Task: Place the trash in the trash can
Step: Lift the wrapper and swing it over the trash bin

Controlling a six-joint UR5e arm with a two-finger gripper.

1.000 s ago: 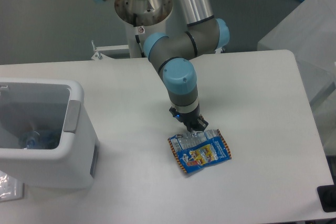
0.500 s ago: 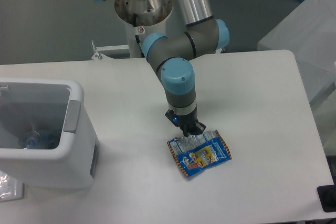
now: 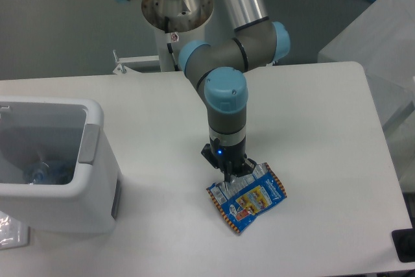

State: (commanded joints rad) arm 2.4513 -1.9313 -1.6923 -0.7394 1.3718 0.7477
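Gripper now higher than a second ago, jaws pressed onto silver foil top of snack wrapper; I judge them closed on foil edge, though fingertips partly hidden. Wrapper directly below and just front of jaws, rotated slightly since half a second back, near corner shifted, so contact is made. Crushed bottle already inside trash can, well left of jaws. My judgement: grasp secured or nearly; lift and carry left comes next.
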